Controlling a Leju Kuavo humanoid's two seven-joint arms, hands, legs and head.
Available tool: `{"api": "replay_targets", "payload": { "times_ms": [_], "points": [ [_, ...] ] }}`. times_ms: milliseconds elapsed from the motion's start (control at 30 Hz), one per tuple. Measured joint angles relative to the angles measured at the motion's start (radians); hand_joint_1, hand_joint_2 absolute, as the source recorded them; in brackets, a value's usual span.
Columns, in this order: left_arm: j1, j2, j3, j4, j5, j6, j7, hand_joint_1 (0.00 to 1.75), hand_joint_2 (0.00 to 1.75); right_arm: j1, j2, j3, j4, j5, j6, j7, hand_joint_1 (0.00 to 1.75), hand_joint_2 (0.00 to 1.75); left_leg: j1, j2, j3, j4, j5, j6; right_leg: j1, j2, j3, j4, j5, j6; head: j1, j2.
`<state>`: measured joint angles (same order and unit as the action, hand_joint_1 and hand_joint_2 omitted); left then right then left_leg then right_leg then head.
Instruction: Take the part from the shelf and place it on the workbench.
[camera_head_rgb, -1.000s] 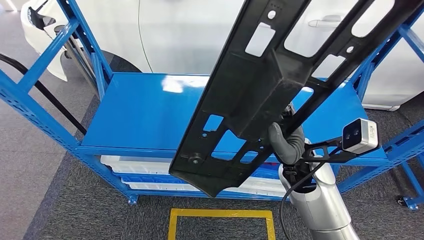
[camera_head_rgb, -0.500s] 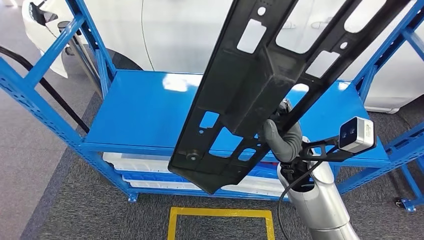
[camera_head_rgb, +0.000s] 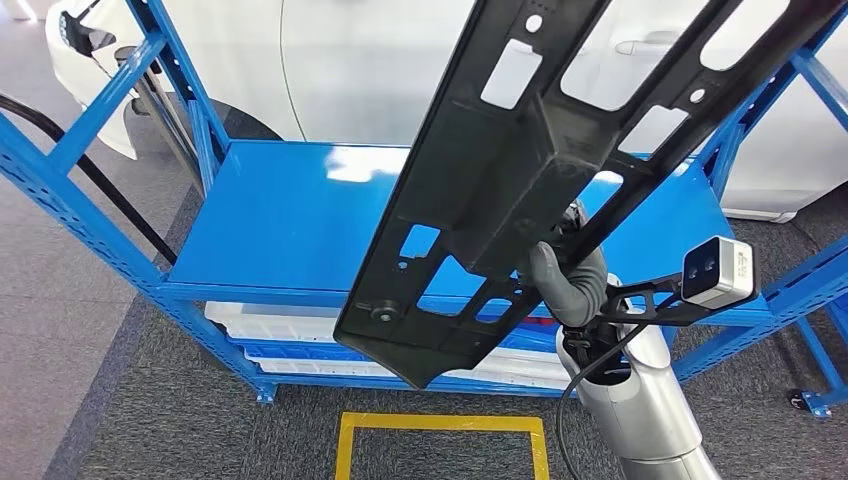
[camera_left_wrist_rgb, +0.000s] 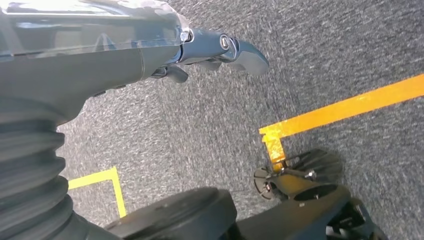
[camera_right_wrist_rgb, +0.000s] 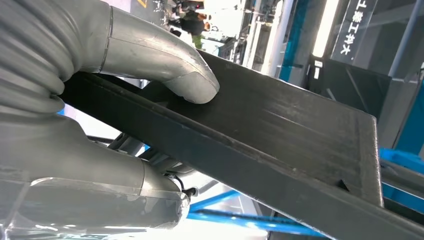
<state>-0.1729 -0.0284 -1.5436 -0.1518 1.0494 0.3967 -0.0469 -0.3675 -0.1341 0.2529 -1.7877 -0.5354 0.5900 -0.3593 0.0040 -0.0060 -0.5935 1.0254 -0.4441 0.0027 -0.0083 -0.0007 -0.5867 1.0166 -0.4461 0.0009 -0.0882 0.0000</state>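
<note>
While lifted clear of the blue steel shelf (camera_head_rgb: 300, 215), long black perforated plastic part (camera_head_rgb: 520, 190) hangs tilted.
Right hand (camera_head_rgb: 572, 283) grips it, thumb on top; left hand (camera_left_wrist_rgb: 210, 52) empty, fingers apart, above carpet.

My right arm (camera_head_rgb: 650, 420) is showing as a smooth silver tube with a black cable (camera_head_rgb: 580, 375) looping beside it. My right hand (camera_head_rgb: 572, 285) is wearing matte grey, with a ribbed cover at the wrist. A silver camera (camera_head_rgb: 718, 272) is sitting on a black bracket. My left hand (camera_left_wrist_rgb: 165, 50) is showing dark fingers (camera_left_wrist_rgb: 240, 50) with round screws.
</note>
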Motion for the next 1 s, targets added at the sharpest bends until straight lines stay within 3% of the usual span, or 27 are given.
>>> {"api": "replay_targets", "payload": {
  "times_ms": [33, 100, 167, 200, 233, 267, 333, 400, 500, 533, 600, 667, 700, 733, 767, 867, 900, 1000],
  "points": [
    [0.000, 0.000, 0.000, 0.000, 0.000, 0.000, 0.000, 0.00, 1.75, 0.000, 0.000, 0.000, 0.000, 0.000, 0.000, 0.000, 1.75, 1.75, 0.000, 0.000, -0.008, 0.020, -0.017, -0.005, -0.003, -0.002, -0.001, -0.004, 0.005, -0.007, 0.000, 0.000],
    [0.000, 0.001, 0.000, 0.000, 0.000, 0.000, 0.000, 0.00, 1.75, -0.001, -0.001, 0.000, 0.000, 0.000, 0.000, 0.000, 1.75, 1.75, 0.002, 0.000, -0.049, 0.121, -0.084, -0.013, -0.004, -0.005, -0.006, -0.009, 0.012, -0.016, 0.000, 0.000],
    [-0.003, 0.001, 0.000, 0.000, 0.001, 0.000, -0.002, 0.00, 1.75, 0.000, -0.001, 0.000, 0.000, 0.000, 0.000, 0.000, 1.75, 1.75, 0.004, 0.000, -0.096, 0.251, -0.146, -0.019, -0.003, -0.008, -0.014, -0.008, 0.017, -0.018, 0.000, 0.000],
    [-0.004, 0.001, 0.000, 0.000, 0.001, 0.000, -0.002, 0.00, 1.75, 0.001, -0.001, 0.000, 0.000, 0.000, 0.000, 0.000, 1.75, 1.75, 0.004, 0.000, -0.103, 0.280, -0.153, -0.020, -0.003, -0.009, -0.017, -0.006, 0.020, -0.018, 0.000, 0.000],
    [-0.005, 0.001, 0.000, 0.000, 0.001, 0.000, -0.002, 0.00, 1.75, 0.001, -0.001, 0.000, 0.000, 0.000, 0.000, 0.000, 1.75, 1.75, 0.005, 0.000, -0.089, 0.269, -0.141, -0.020, -0.003, -0.009, -0.020, -0.005, 0.021, -0.017, 0.000, 0.000],
    [-0.004, 0.001, 0.000, 0.000, 0.001, 0.000, -0.002, 0.00, 1.75, 0.001, -0.001, 0.000, 0.000, 0.000, 0.000, 0.000, 1.75, 1.75, 0.006, 0.000, -0.056, 0.218, -0.113, -0.019, -0.003, -0.009, -0.022, -0.002, 0.023, -0.015, 0.000, 0.000],
    [-0.001, 0.001, 0.000, 0.000, 0.001, 0.000, -0.001, 0.00, 1.75, 0.000, -0.001, 0.000, 0.000, 0.000, 0.000, 0.000, 1.75, 1.75, 0.005, 0.000, 0.024, 0.074, -0.061, -0.012, -0.001, -0.008, -0.027, 0.004, 0.025, -0.010, 0.000, 0.000],
    [0.000, 0.002, 0.000, 0.000, 0.000, 0.000, 0.000, 0.00, 1.75, 0.000, -0.001, 0.000, 0.000, 0.000, 0.000, 0.000, 1.75, 1.75, 0.001, -0.001, 0.057, 0.000, -0.045, -0.003, 0.001, -0.007, -0.035, 0.008, 0.031, 0.001, 0.000, 0.000],
    [0.004, 0.002, 0.001, 0.000, 0.000, -0.001, 0.000, 0.00, 1.75, 0.000, -0.001, 0.000, 0.000, -0.001, 0.000, 0.000, 1.75, 1.75, 0.002, -0.001, 0.050, -0.009, -0.031, 0.014, 0.001, -0.006, -0.043, 0.007, 0.039, 0.020, 0.000, 0.000],
    [0.004, 0.002, 0.001, 0.000, 0.000, -0.001, 0.000, 0.00, 1.75, 0.000, -0.001, 0.000, 0.000, -0.001, 0.000, 0.000, 1.75, 1.75, 0.005, 0.000, 0.046, -0.013, -0.024, 0.020, 0.000, -0.005, -0.050, 0.019, 0.026, 0.025, 0.000, 0.000],
    [0.003, 0.002, 0.001, 0.000, 0.000, -0.002, 0.000, 0.00, 1.75, 0.000, -0.001, 0.000, 0.000, 0.000, 0.000, 0.000, 1.75, 1.75, 0.007, 0.003, 0.036, -0.018, -0.010, 0.030, -0.003, -0.003, -0.084, 0.103, -0.040, 0.034, 0.000, 0.000],
    [0.002, 0.002, 0.000, 0.000, 0.000, -0.002, -0.001, 0.00, 1.75, 0.002, -0.001, 0.000, 0.000, 0.000, 0.000, 0.000, 1.75, 1.75, 0.006, 0.004, 0.020, -0.016, 0.000, 0.033, -0.005, -0.003, -0.132, 0.236, -0.112, 0.041, 0.000, 0.000],
    [0.002, 0.002, 0.001, 0.000, 0.001, -0.002, -0.001, 0.00, 1.75, 0.003, -0.001, 0.000, 0.001, 0.000, 0.000, 0.000, 1.75, 1.75, 0.005, 0.004, 0.013, -0.015, 0.004, 0.033, -0.005, -0.003, -0.143, 0.277, -0.126, 0.043, 0.000, 0.000],
    [0.002, 0.002, 0.001, 0.000, 0.001, -0.002, -0.001, 0.00, 1.75, 0.003, -0.001, 0.000, 0.001, 0.000, 0.000, 0.000, 1.75, 1.75, 0.005, 0.004, 0.007, -0.013, 0.007, 0.032, -0.006, -0.003, -0.135, 0.279, -0.121, 0.043, 0.000, 0.000],
    [0.001, 0.002, 0.001, 0.000, 0.001, -0.002, -0.001, 0.00, 1.75, 0.002, -0.001, 0.000, 0.001, 0.000, 0.000, 0.001, 1.75, 1.75, 0.005, 0.003, 0.002, -0.010, 0.010, 0.031, -0.006, -0.003, -0.105, 0.239, -0.099, 0.042, 0.000, 0.000],
    [0.000, 0.001, 0.001, 0.000, 0.001, -0.002, -0.002, 0.00, 1.75, -0.005, -0.001, 0.000, 0.002, 0.000, -0.004, 0.002, 1.75, 1.75, 0.001, 0.002, -0.007, -0.003, 0.016, 0.021, -0.002, -0.002, 0.013, 0.043, -0.035, 0.029, 0.000, 0.000],
    [-0.001, 0.001, 0.001, 0.000, 0.001, -0.002, -0.003, 0.00, 1.75, -0.007, -0.001, 0.000, 0.001, 0.000, -0.007, 0.003, 1.75, 1.75, 0.000, 0.003, -0.010, -0.002, 0.019, 0.016, 0.001, -0.002, 0.027, 0.012, -0.029, 0.023, 0.000, 0.000],
    [-0.001, 0.001, 0.001, 0.000, -0.001, -0.003, -0.001, 0.00, 1.75, -0.007, -0.002, 0.000, 0.001, 0.003, -0.019, 0.004, 1.75, 1.75, -0.001, 0.003, -0.017, -0.001, 0.025, -0.001, 0.001, -0.002, 0.021, 0.002, -0.020, 0.004, 0.000, 0.000]
  ]
}}
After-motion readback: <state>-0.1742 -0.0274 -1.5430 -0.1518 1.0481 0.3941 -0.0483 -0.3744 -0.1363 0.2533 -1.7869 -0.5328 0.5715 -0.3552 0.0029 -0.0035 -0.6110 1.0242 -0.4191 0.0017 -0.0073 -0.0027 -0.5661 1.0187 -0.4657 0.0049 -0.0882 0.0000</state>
